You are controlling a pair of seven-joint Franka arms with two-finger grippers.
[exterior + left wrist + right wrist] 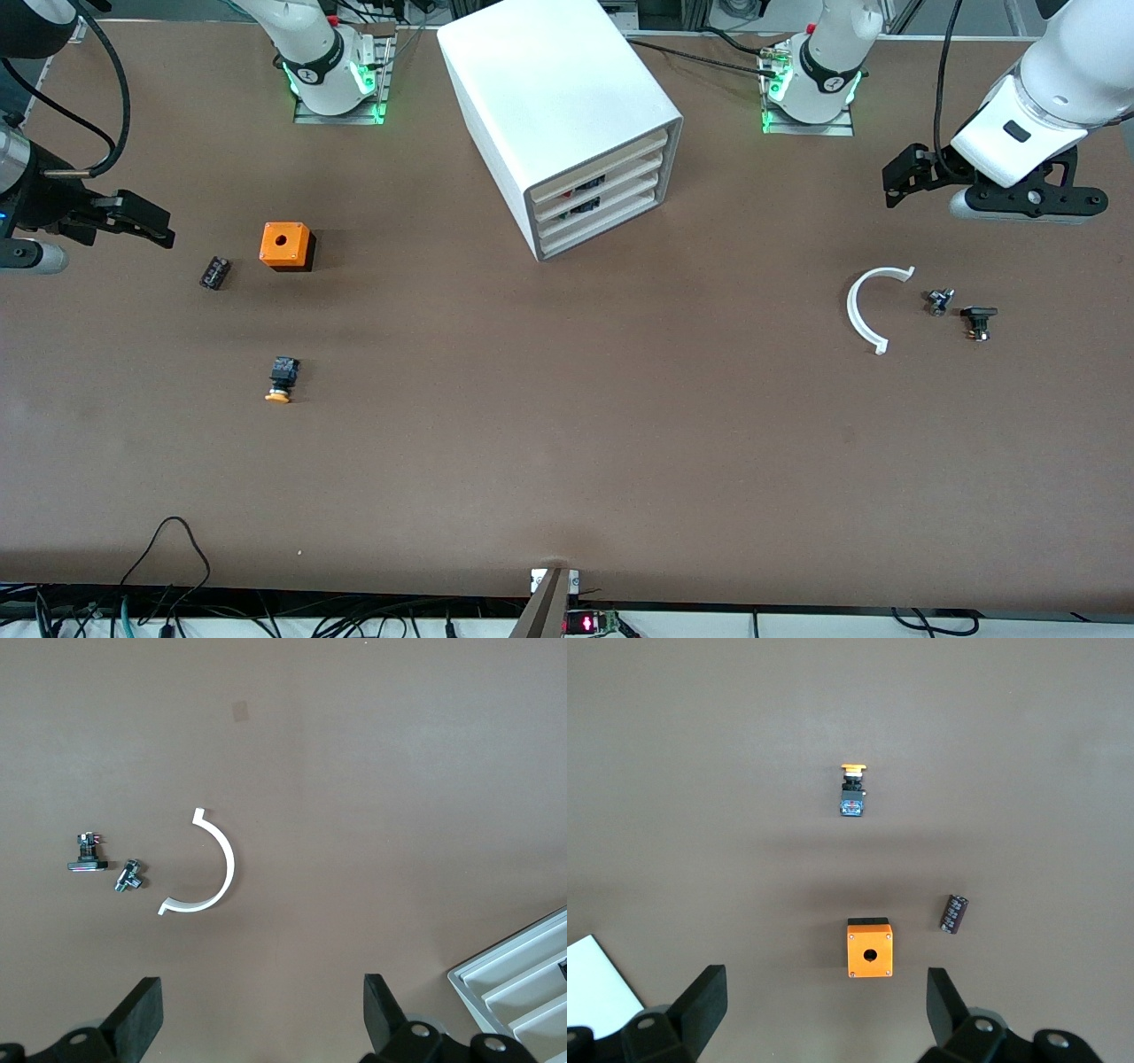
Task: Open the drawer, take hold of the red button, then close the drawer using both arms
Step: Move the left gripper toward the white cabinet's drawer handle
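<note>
The white cabinet stands mid-table between the arms' bases. Its drawers, each with a cream front strip, are all pushed in. Dark bits show in the slots between them. The red-capped button is hidden or out of view. My left gripper hangs open and empty over the table at the left arm's end; its wrist view shows its wide-apart fingers and a cabinet corner. My right gripper hangs open and empty at the right arm's end, and in its wrist view it is over the orange cube.
An orange cube with a hole, a small black part and a yellow-capped button lie toward the right arm's end. A white arc and two small metal parts lie toward the left arm's end.
</note>
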